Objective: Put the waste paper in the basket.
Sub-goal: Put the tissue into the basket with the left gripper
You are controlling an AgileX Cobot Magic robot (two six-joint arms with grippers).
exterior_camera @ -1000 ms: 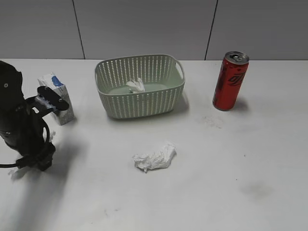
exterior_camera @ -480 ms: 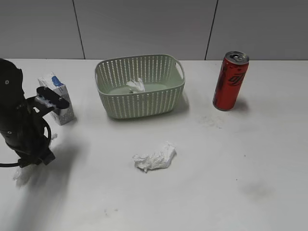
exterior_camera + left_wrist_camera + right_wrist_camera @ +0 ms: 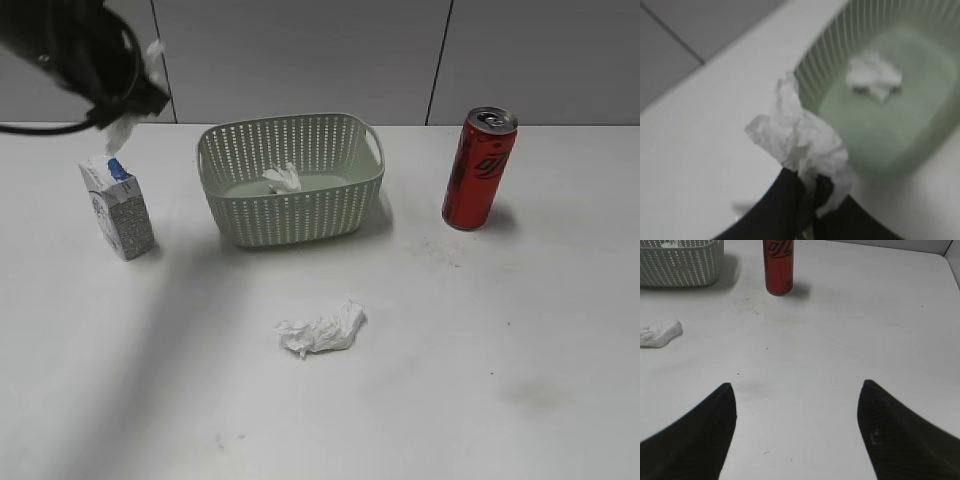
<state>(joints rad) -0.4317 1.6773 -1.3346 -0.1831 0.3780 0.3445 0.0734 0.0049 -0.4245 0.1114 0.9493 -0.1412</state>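
White tabletop point(image 3: 480, 380); crumpled tissue wad point(image 3: 802, 137) pinched, slotted green basket point(image 3: 291, 205) nearby.

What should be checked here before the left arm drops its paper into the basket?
1. Grip: left hand shut on a crumpled white tissue-paper wad. Ok.
2. Position: in the exterior view, the hand is left of the pale sage-green slotted plastic basket, not over it. Not ok.
3. Basket room: one small white wad inside, floor mostly bare. Ok.
4. Path: upright white-and-blue printed carton stands below the hand; clearance cannot tell.
5. Remaining: elongated white wad on the white table. Not ok.
6. Right hand open, away from the basket. Ok.
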